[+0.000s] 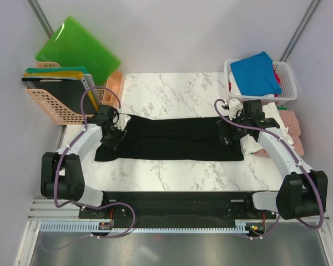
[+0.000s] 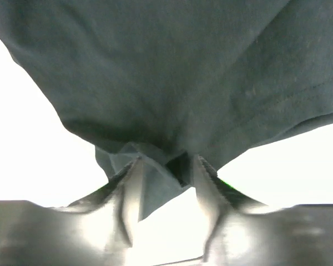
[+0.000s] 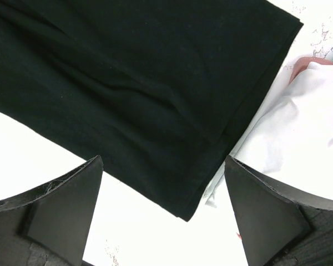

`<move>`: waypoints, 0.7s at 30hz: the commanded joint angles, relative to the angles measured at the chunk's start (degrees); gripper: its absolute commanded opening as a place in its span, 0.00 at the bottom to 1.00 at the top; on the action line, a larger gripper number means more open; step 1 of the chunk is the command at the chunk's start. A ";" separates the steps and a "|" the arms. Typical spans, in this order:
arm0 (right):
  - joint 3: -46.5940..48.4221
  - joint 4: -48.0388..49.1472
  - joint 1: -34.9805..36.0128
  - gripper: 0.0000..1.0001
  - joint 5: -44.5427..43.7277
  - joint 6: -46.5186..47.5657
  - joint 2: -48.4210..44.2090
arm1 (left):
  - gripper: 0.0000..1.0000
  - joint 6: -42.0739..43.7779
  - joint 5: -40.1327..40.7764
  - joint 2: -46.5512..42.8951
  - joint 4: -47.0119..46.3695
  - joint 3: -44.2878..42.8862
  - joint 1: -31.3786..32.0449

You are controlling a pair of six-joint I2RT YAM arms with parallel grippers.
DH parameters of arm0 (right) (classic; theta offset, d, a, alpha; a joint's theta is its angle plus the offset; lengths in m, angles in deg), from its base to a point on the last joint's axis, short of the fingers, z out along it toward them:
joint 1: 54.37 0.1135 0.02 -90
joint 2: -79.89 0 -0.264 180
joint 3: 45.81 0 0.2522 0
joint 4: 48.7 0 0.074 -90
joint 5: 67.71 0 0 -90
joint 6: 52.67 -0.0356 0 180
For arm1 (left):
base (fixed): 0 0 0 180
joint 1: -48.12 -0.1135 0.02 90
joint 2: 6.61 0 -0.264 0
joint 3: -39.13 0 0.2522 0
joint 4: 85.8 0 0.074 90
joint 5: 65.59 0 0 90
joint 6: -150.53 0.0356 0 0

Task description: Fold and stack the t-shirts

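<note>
A large black t-shirt (image 1: 177, 138) lies folded into a long band across the marble table. My left gripper (image 1: 115, 136) is at its left end. In the left wrist view the fingers (image 2: 167, 160) stand apart, with a bunched fold of the black cloth (image 2: 183, 72) between their tips. My right gripper (image 1: 228, 134) hovers over the shirt's right end. In the right wrist view it (image 3: 162, 160) is wide open above the black shirt's corner (image 3: 139, 83) and holds nothing. Beside that corner lie a white t-shirt (image 3: 288, 127) and a pink one (image 1: 293, 130).
A white basket (image 1: 288, 69) at the back right holds a bright blue t-shirt (image 1: 255, 72) on other cloth. Green plastic boards (image 1: 77, 47) lean at the back left. Below them stands an orange basket (image 1: 50, 105) with folders, and a small orange bin (image 1: 115, 84) sits to its right.
</note>
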 commanded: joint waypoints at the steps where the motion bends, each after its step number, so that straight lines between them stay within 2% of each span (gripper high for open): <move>1: 1.97 1.21 0.00 0.98 1.63 0.28 0.10 | 0.56 -1.13 1.18 -2.27 2.13 1.17 0.13; 2: 2.06 0.86 -0.09 0.98 1.63 0.37 0.01 | 0.61 -1.04 1.27 -2.88 2.13 1.35 0.13; 3: 2.32 0.77 0.00 0.98 1.63 0.37 -0.08 | 0.61 -0.96 1.44 -3.23 2.13 1.70 0.13; 12: 1.36 0.42 0.00 0.98 1.80 0.46 -0.43 | 0.62 -0.69 -0.31 -7.18 0.20 -1.36 0.13; 14: 0.83 0.42 0.00 0.98 1.80 0.55 -0.35 | 0.63 -1.04 -4.53 -7.98 0.11 -3.56 0.22; 16: 0.57 0.51 0.09 0.98 1.80 0.55 -0.17 | 0.63 -1.39 -6.55 -7.11 -0.24 -5.14 0.31; 21: 0.83 0.77 0.00 0.98 1.80 0.29 0.45 | 0.63 -1.48 -4.89 0.61 -0.33 -9.98 0.93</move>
